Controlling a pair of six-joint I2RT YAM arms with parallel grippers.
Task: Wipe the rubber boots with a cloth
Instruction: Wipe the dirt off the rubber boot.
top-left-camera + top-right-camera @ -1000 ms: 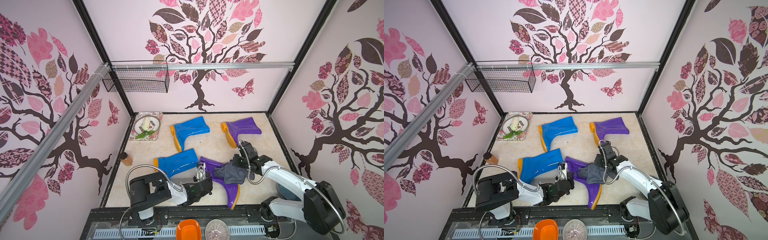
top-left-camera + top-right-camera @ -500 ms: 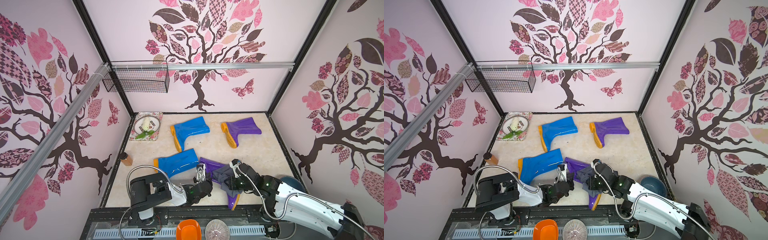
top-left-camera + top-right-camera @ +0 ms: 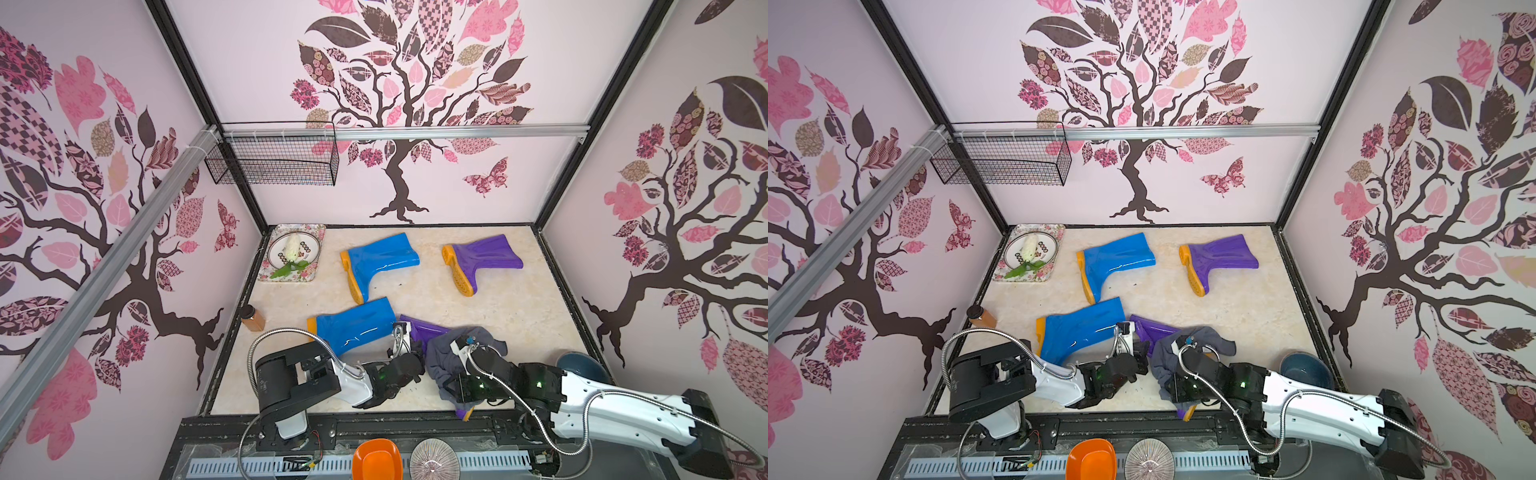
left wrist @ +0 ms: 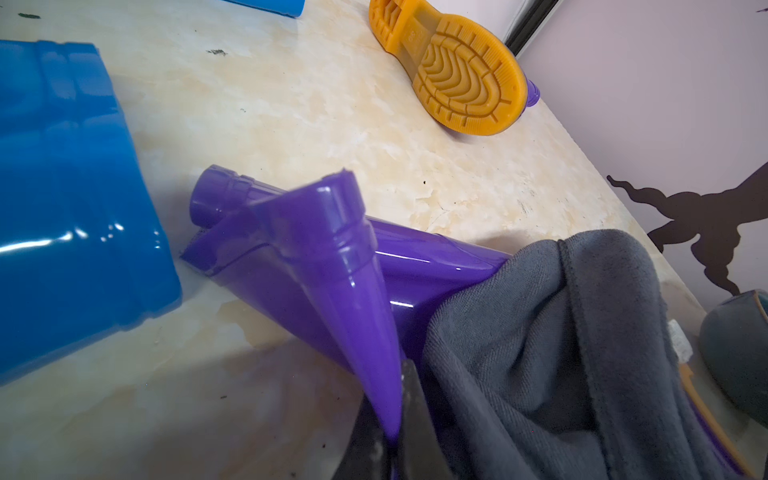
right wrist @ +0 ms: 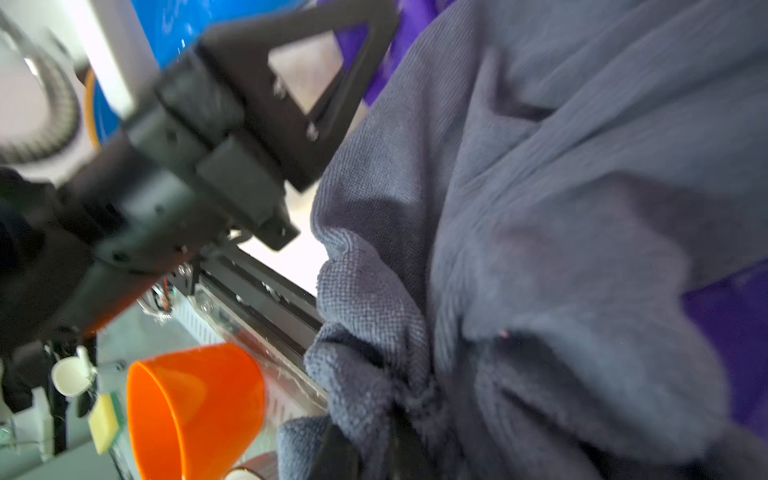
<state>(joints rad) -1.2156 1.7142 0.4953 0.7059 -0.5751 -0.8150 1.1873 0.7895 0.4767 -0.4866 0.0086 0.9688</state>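
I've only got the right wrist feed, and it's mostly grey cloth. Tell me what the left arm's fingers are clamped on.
Observer: The left fingers are shut on the cuff of the near purple boot, pinching its rim flat.
Operator: Give me how much of that boot the cloth covers.
Observer: In a top view the cloth drapes over its middle. Only the shaft end and a toe tip show.
Operator: Now list the other boots.
Observer: The near blue boot lies beside it. The far blue boot and far purple boot lie on their sides at the back, clear of the cloth.
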